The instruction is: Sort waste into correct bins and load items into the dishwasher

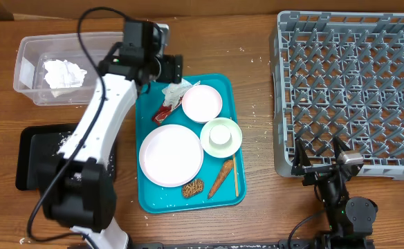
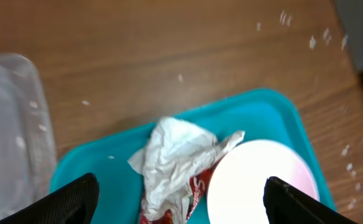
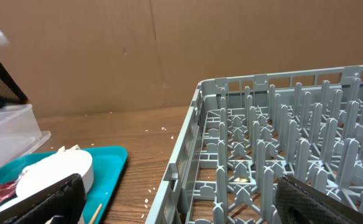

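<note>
wrapper, red and white and crumpled, is lying at the far end of the teal tray, right against the small plate. your left jaws are hanging spread wide just above it, gripping nothing. a napkin is sitting in the clear tub. the big plate, a carrot piece and a brown lump are lying on the tray too. your right jaws are resting wide apart and empty beside the near corner of the rack.
</note>
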{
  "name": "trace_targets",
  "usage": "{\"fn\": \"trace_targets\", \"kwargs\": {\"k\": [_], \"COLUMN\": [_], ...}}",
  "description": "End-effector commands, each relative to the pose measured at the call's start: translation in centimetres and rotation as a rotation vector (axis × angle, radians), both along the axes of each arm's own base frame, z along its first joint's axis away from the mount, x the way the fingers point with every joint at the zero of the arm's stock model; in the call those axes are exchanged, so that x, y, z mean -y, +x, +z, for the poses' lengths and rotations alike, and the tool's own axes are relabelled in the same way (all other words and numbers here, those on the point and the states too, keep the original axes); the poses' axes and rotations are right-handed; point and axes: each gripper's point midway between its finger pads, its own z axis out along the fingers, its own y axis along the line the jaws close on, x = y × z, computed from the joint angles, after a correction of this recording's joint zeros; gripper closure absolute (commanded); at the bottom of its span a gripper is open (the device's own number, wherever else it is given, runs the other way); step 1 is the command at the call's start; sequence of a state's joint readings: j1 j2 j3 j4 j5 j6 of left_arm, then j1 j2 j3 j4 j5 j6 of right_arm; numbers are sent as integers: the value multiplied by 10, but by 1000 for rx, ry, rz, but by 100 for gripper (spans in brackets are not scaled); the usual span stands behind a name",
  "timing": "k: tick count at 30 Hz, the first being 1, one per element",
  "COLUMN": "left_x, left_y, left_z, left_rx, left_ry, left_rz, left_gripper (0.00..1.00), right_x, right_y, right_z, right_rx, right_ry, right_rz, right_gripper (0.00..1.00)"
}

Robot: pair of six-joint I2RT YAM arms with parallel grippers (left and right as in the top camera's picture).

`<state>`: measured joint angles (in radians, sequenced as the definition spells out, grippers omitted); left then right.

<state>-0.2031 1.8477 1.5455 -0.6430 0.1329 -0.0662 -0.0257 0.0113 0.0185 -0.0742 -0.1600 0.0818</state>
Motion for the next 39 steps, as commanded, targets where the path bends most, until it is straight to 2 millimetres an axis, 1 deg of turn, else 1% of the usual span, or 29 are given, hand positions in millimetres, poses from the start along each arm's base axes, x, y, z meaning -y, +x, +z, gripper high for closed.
{"fn": "trace_targets", "kwargs": {"k": [1,6,11,15,17,23,29,32,35,36,39], "left_x": [16,18,9,4,4,0,3,7,18,22,25], "left_y": [-3,-5,-3,-3,-3,-5,-1,0,-2,-2,-2], "left_z": [-40,-74,-101,-109,-112,-125,-120,-109,-88,-72,-47], "left_rx": [-78,-149,-191,-201,-208,-232,-219,-208,-182,-153,-101], "left_ry": [29,48,101,126,129,153,140,121,56,39,32], "left_rz": [-107,-120,-90,-78,-80,-73,-76,-84,-116,-124,-129], "left_gripper": [13,14,16,17,20,22,23,23,25,25,25], "right_x": [1,1,1,1,1,1,1,1,1,1,1], "right_y": [0,0,0,0,0,0,0,0,0,0,0], "right_z": [-3,-3,-3,-3,-3,-3,-3,-3,-3,-3,-3], "right_rx": [0,0,0,0,0,0,0,0,0,0,0], "right_ry": [0,0,0,0,0,0,0,0,0,0,0], "right_rz": [-4,-4,-4,-4,-4,-4,-4,-4,-4,-4,-4], "right_gripper": [0,0,0,0,0,0,0,0,0,0,0]}}
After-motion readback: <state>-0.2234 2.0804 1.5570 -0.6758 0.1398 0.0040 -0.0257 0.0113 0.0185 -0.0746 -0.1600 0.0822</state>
